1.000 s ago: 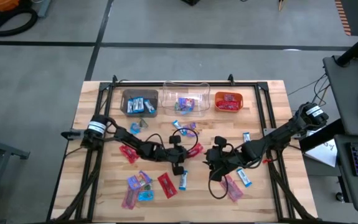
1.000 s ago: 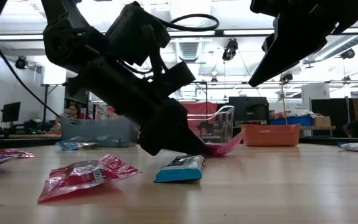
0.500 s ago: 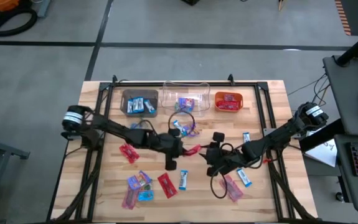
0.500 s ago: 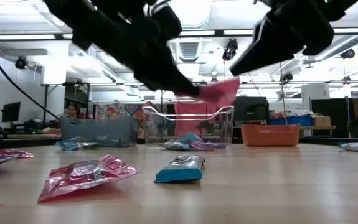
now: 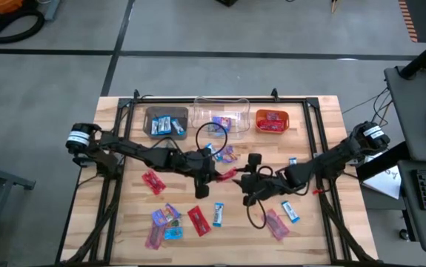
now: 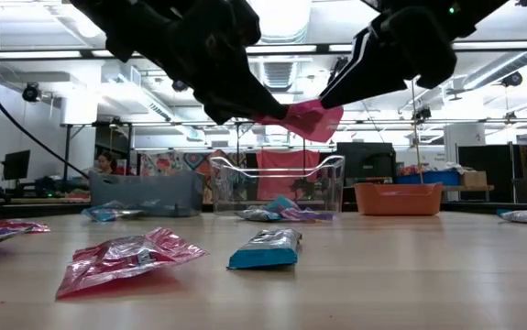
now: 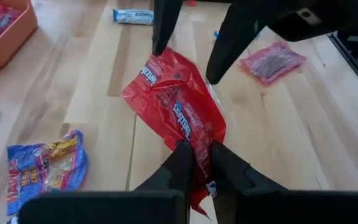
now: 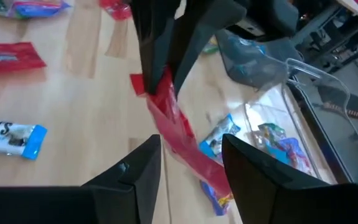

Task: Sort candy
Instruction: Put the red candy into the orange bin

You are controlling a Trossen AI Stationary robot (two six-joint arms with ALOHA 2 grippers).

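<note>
Red foil is what the left gripper [image 7: 196,163] is clenched on: a flat red candy [image 7: 175,99] pinched at one edge between its fingertips and held clear of the wooden table [image 5: 324,122]. From the low view the red candy hangs in the air between the two grippers, well above the tabletop.

Facing it, the right gripper [image 8: 185,163] stands with its fingers parted, one on each side of the far end of the red candy. Whether its fingers touch the wrapper cannot be told.

Below and just beside the left gripper lie a blue-and-white candy [image 6: 265,248] and a second red candy [image 6: 126,258] on the table. A purple-multicolour candy [image 7: 46,162] rests on the wood beside the left gripper. A pink candy [image 7: 272,60] lies beyond the right gripper's fingers in the left wrist view.

Past both grippers, along the far edge of the table, stand three bins in a row:
- grey bin [image 5: 167,122], holding blue-and-white sweets;
- clear bin [image 5: 221,119], holding multicolour sweets;
- orange bin [image 5: 272,121], holding red sweets.

More loose sweets lie on the near-left part of the table, on the left gripper's side.
</note>
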